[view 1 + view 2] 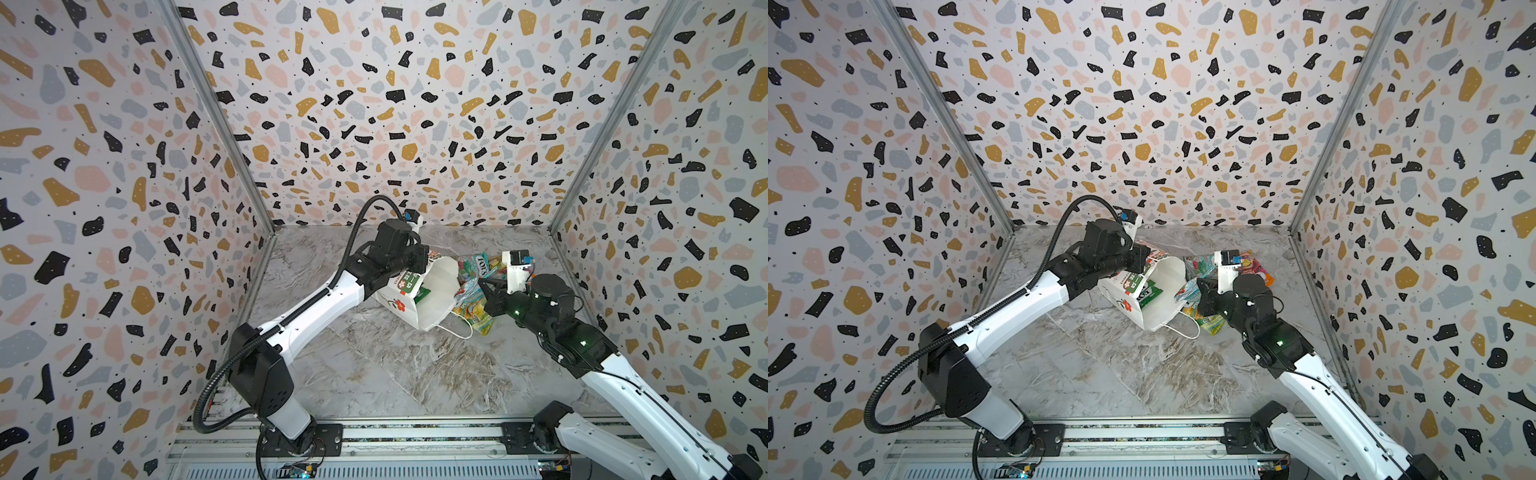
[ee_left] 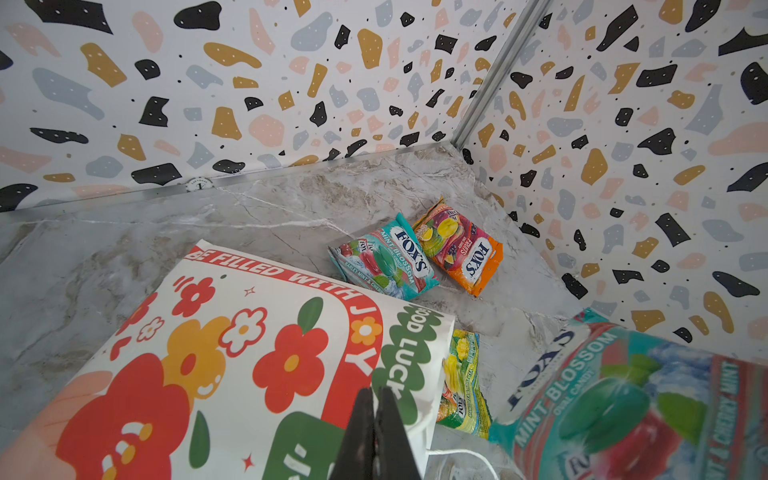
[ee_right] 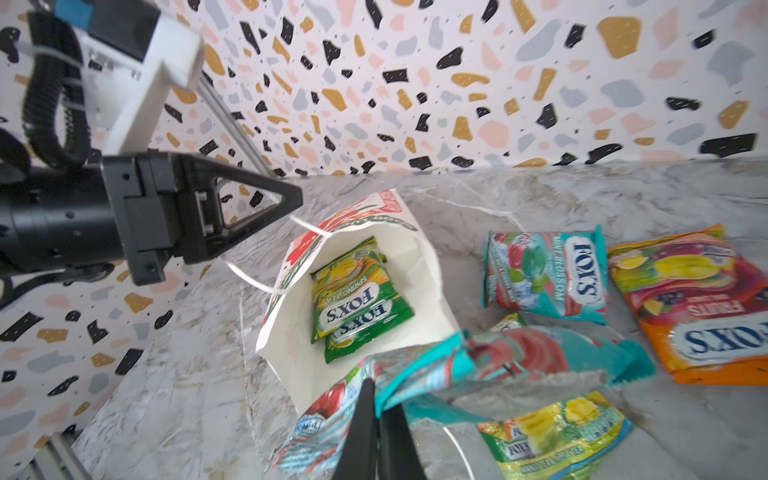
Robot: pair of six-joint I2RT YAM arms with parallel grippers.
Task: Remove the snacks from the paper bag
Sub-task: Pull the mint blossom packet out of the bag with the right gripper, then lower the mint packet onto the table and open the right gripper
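a: where's the paper bag (image 1: 442,299)?
b: on its side on the marble table (image 1: 374,365), twd the back. mouth is open & faces the right arm.
a: left gripper (image 3: 296,199)?
b: fingers clenched. it's pinching the bag's white cord handle (image 3: 309,226) right at the mouth rim. the other handle (image 1: 457,332) lies loose on the table in front of the bag.
a: right gripper (image 3: 380,399)?
b: fingers squeezed tight on a teal-red pack (image 3: 519,353). pack's crumpled and looks lifted off the table, just outside the bag mouth.
a: anything in the bag?
b: yep, 2 green packs (image 3: 357,299), one overlapping the other, flat on the bag's lower wall, "fox's" labels up.
a: and outside?
b: 3 flat on the table past the mouth. the second teal pack (image 3: 544,274) & the orange pack (image 3: 698,299) are side by side w/ edges touching, orange one nearer the right wall. the green-yellow pack (image 3: 557,432) is closer to the front, near the loose handle. in the right wrist view it's partly covered by the held pack.
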